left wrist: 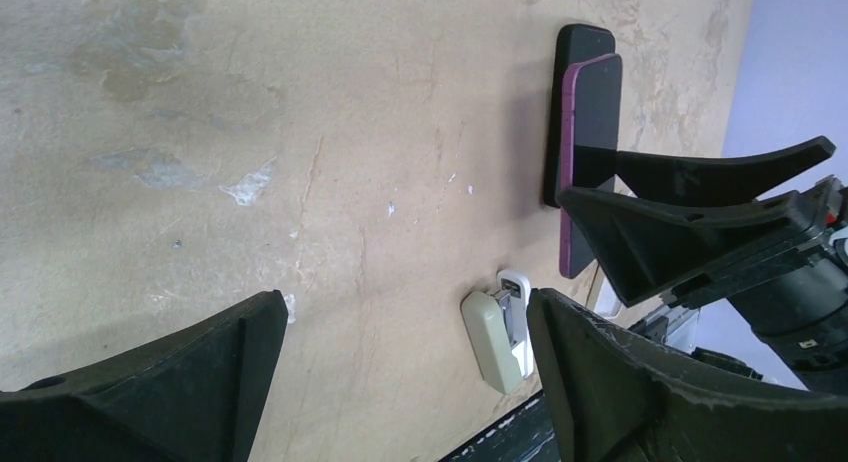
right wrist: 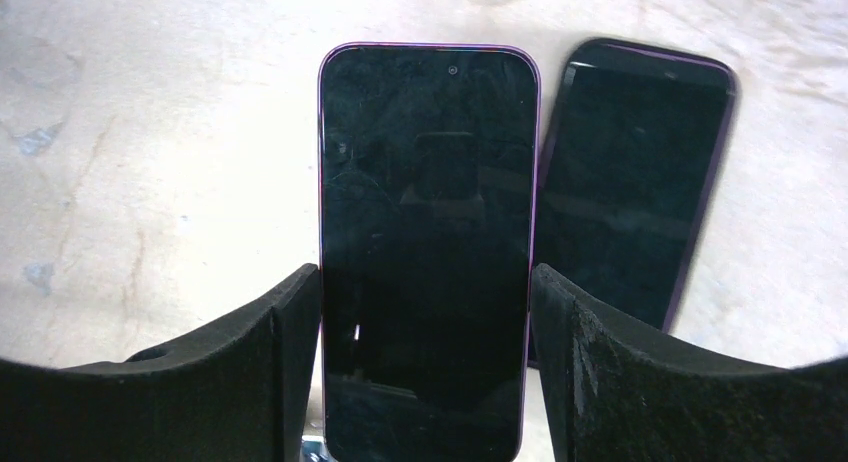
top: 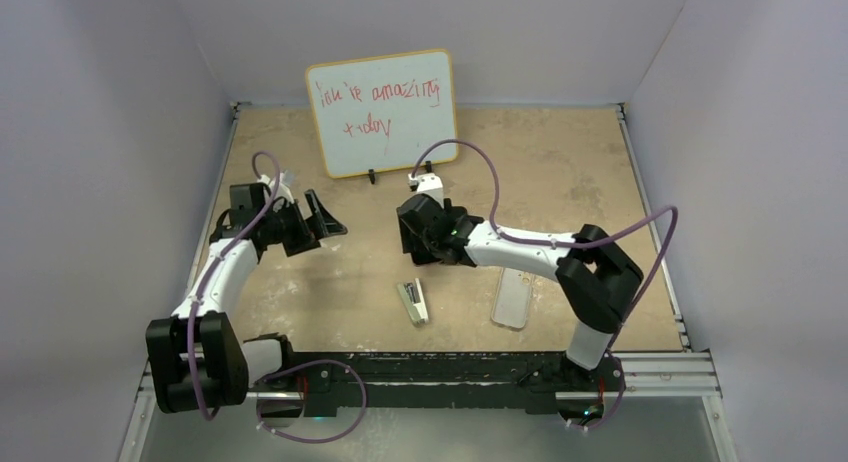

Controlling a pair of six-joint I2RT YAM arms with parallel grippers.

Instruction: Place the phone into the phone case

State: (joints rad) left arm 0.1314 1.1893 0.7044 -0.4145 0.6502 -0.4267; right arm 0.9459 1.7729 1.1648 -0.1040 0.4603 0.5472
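Note:
My right gripper is shut on the phone, a dark-screened phone with a purple rim, gripped by its long edges near the middle. It holds the phone above the table, with a second dark phone lying on the table beside it. The phone also shows in the left wrist view, held by the right fingers. In the top view the right gripper hides the phone. The phone case, translucent whitish, lies flat near the front edge, right of the gripper. My left gripper is open and empty at the left.
A small grey stapler lies near the front edge, left of the case; it also shows in the left wrist view. A whiteboard with red writing stands at the back. Walls enclose the table on three sides.

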